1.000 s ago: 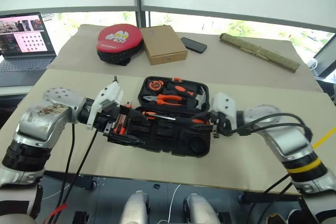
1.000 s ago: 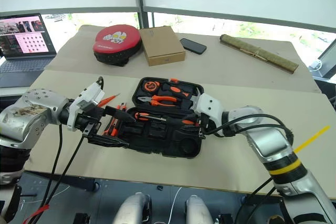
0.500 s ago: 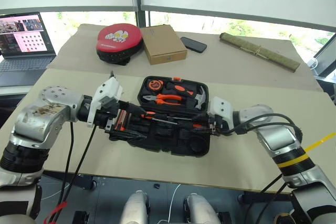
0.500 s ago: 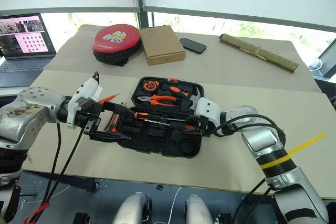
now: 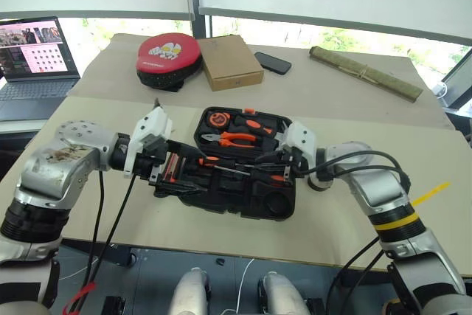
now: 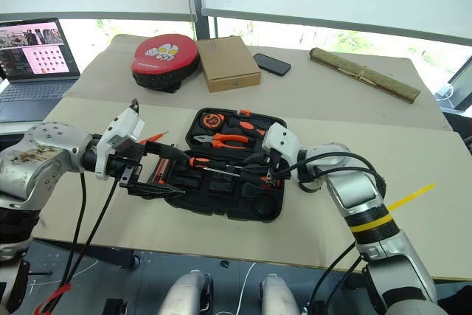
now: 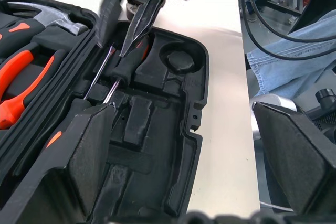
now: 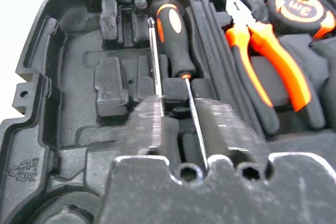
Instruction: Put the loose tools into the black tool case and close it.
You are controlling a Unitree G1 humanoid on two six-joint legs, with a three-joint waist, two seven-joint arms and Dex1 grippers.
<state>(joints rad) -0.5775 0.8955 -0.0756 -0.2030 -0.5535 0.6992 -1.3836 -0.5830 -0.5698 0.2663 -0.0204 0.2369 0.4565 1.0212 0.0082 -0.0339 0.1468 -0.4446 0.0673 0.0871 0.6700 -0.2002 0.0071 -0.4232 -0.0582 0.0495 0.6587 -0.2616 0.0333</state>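
Note:
The black tool case (image 5: 247, 203) lies open on the table, with pliers (image 5: 237, 138), a hammer and a tape measure in its far half. Two long screwdrivers lie side by side in the near half: one with an orange-black handle (image 8: 174, 30), the other showing a thin shaft (image 8: 153, 61). My right gripper (image 5: 271, 161) is partly open and closing, its tips down at that screwdriver's black handle (image 7: 131, 62); a hold cannot be told. At the case's left end my left gripper (image 5: 193, 173) is open wide, straddling the near half. The thin orange tester screwdriver (image 6: 153, 138) lies on the table beside it. An orange-black tool (image 6: 161, 172), likely the utility knife, sits below that gripper.
A round red-and-black pad (image 5: 168, 55), a cardboard box (image 5: 230, 62), a phone (image 5: 273, 63) and a bamboo roll (image 5: 365, 73) lie at the table's back. A laptop (image 5: 37, 53) stands far left. A person's jeans-clad leg (image 7: 283, 51) is beside the table.
My right gripper has slid left along the case's near half towards its middle, and its fingers are closing. The left gripper has stayed open in place.

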